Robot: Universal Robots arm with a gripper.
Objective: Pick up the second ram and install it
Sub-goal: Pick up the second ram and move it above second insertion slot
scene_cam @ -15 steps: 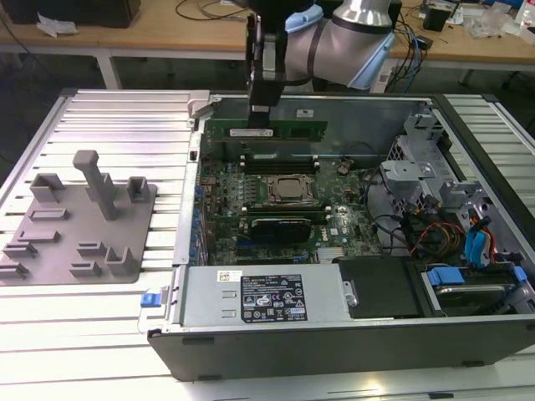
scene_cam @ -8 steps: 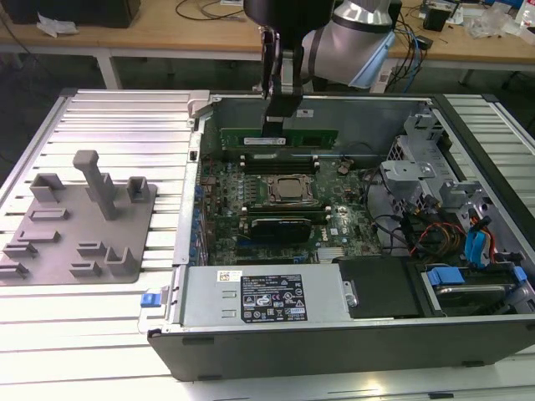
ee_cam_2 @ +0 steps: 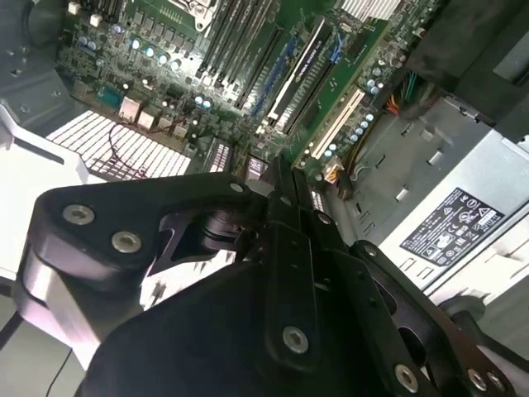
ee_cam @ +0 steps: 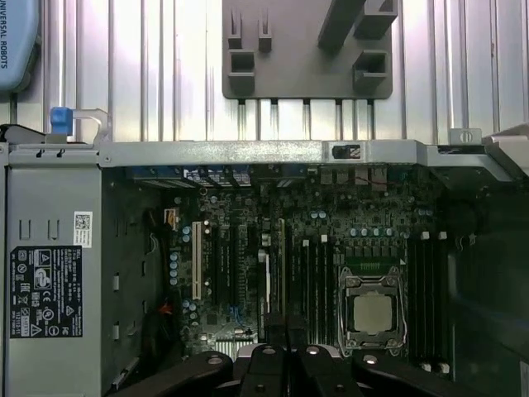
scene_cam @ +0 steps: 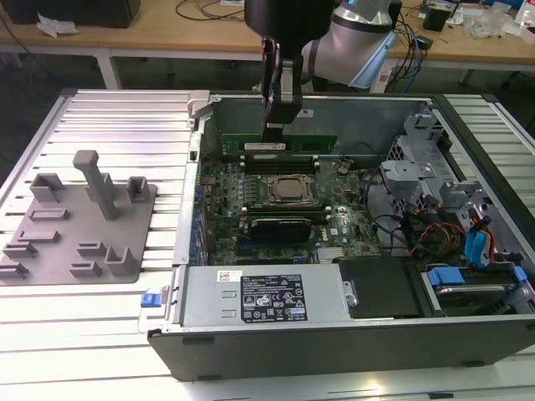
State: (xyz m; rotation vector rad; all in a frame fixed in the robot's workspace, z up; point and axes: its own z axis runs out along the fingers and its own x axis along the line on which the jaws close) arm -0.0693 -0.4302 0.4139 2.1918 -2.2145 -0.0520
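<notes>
Green and thin, the ram (scene_cam: 305,140) is held on its long edge high above the open case (scene_cam: 334,104), over the board on the power-supply side of the CPU socket (scene_cam: 289,190). Its long axis runs across the exterior view from left to right, in line with the slots on the board (scene_cam: 343,196). The claw (scene_cam: 277,125) reaches straight down onto its top edge, nearer the end at the exterior view's left. It looks clamped on the ram, fingers drawn close with the stick between them. The ram thus hangs directly beneath the claw, still well above the board and its slots. It is not yet seated. Grey holder blocks (scene_cam: 79,217) sit on the worktop (scene_cam: 125,113), well apart from the case.
</notes>
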